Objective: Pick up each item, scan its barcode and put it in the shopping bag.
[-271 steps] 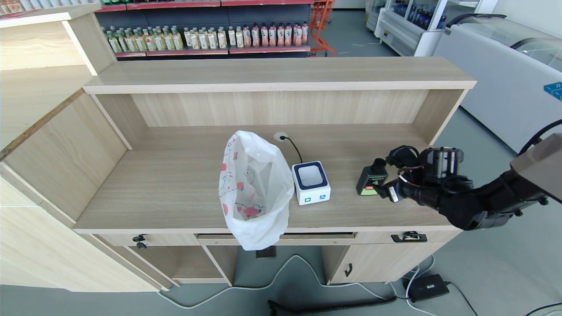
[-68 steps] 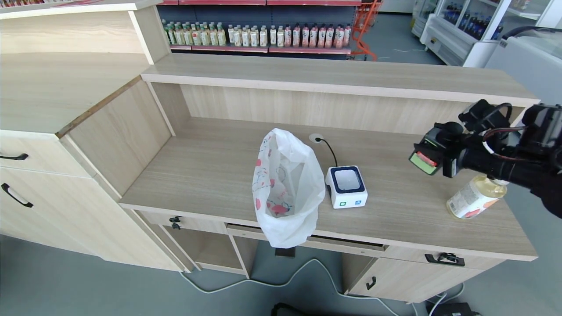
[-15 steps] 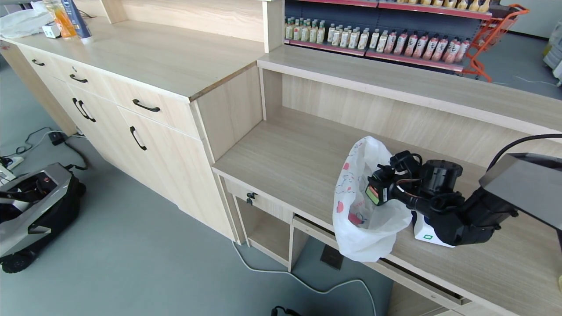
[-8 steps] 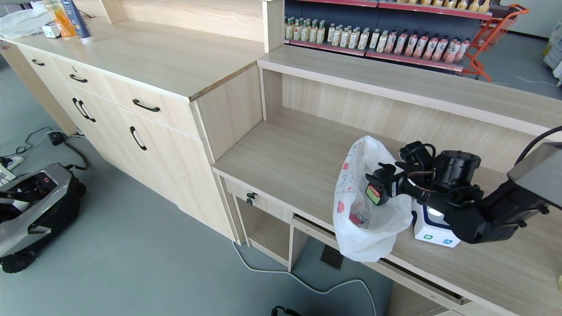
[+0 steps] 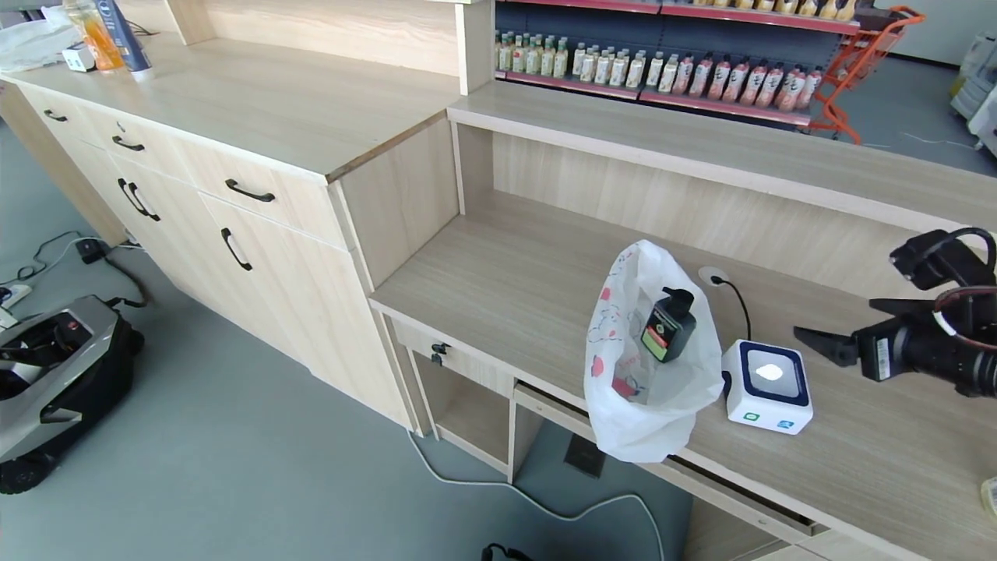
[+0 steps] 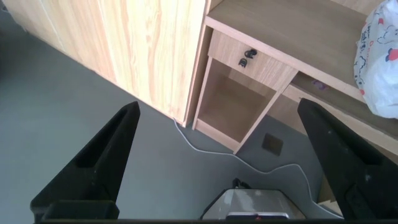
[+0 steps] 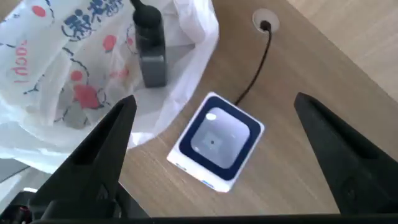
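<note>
A white shopping bag (image 5: 623,405) with red prints stands open at the counter's front edge. A dark pump bottle (image 5: 668,327) with a green and red label rests tilted inside it, free of any gripper. The white scanner (image 5: 767,387) with a lit blue-framed window sits just right of the bag. My right gripper (image 5: 845,331) hovers open over the counter to the right of the scanner, nothing between its fingers. The right wrist view has the bottle (image 7: 152,53), bag (image 7: 74,87) and scanner (image 7: 217,140) below that gripper (image 7: 217,155). My left gripper (image 6: 214,168) hangs open above the floor, with the bag (image 6: 379,68) off to one side.
A black cable (image 5: 736,304) runs from the scanner to a grommet in the counter (image 5: 530,288). A raised ledge (image 5: 701,148) spans the back. A pale bottle's edge (image 5: 990,495) shows at the far right. A dark grey machine (image 5: 47,374) stands on the floor at left.
My right gripper has let go of the dark bottle, which now sits in the bag. The gripper has opened and drawn back to the right past the scanner. The camera shifted slightly.
</note>
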Available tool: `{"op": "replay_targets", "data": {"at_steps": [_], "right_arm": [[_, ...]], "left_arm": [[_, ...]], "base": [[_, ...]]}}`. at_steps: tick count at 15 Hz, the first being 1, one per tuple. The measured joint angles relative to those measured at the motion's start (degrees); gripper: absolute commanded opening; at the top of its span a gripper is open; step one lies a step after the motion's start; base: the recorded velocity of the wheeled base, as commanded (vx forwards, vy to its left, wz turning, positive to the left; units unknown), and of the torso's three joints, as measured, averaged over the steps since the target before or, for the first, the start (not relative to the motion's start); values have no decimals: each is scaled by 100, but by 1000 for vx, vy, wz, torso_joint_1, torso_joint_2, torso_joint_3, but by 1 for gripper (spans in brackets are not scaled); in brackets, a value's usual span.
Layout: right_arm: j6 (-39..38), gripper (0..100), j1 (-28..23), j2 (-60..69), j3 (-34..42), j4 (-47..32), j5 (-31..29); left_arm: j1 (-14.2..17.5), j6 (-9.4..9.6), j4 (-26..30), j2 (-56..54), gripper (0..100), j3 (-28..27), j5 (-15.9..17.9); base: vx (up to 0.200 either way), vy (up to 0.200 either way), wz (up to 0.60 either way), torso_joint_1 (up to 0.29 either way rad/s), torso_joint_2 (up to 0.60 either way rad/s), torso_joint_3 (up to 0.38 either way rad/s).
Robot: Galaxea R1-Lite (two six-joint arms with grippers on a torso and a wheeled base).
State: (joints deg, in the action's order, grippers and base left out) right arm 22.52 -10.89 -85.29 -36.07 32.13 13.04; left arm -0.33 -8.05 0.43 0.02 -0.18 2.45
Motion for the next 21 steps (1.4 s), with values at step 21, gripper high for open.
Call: {"op": "replay_targets", "data": {"at_steps": [21], "right_arm": [[-790, 100, -1692, -1502, 140, 591, -1751]], "left_arm": [[0, 0, -2, 0, 100, 0, 1]], "base": [[0, 0, -114, 0, 1, 0]]}}
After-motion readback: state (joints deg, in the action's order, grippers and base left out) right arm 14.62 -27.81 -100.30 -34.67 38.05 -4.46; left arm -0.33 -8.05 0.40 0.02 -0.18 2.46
